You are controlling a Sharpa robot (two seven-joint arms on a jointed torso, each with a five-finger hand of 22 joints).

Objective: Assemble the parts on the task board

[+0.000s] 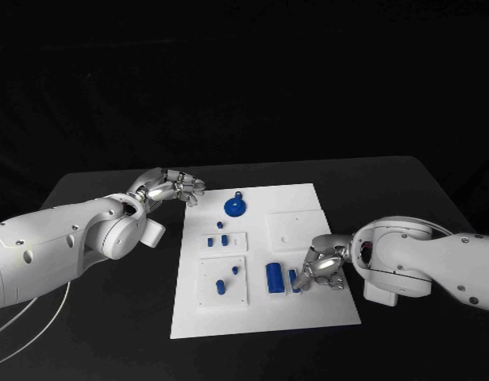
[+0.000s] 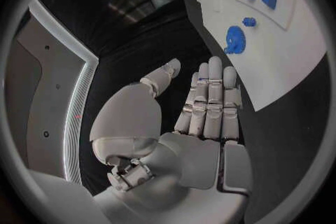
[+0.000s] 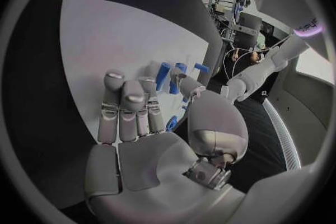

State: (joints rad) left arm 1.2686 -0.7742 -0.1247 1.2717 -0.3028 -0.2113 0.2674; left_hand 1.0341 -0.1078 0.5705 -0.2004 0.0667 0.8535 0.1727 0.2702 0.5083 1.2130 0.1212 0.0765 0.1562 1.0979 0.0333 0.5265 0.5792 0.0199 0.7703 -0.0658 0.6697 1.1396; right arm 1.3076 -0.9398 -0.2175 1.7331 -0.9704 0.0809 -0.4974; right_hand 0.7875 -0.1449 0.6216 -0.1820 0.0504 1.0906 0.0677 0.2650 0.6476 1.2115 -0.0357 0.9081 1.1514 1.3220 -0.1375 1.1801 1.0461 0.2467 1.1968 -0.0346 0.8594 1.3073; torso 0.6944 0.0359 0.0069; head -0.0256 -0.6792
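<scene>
The white task board [image 1: 302,309] is lying in the middle of the black surface [image 1: 405,178], with wide bare margins running along its left and right edges and more open room behind its far edge. I am holding my left hand [image 1: 167,189] just off the board's far left corner, over bare surface; its fingers [image 2: 210,102] are stretching out straight, side by side with the thumb standing apart, gripping nothing. A blue gear [image 1: 234,207] is sitting on the board near that hand, not touching it. Two small blue pegs [image 1: 216,240] are standing further along the board, and a blue cylinder [image 1: 275,277] is lying near the board's right side. My right hand [image 1: 325,267] is reaching over the board's right edge, its fingers [image 3: 126,109] partly curling beside a small blue part [image 1: 295,280]; I cannot tell whether they are pinching it or touching it at all
</scene>
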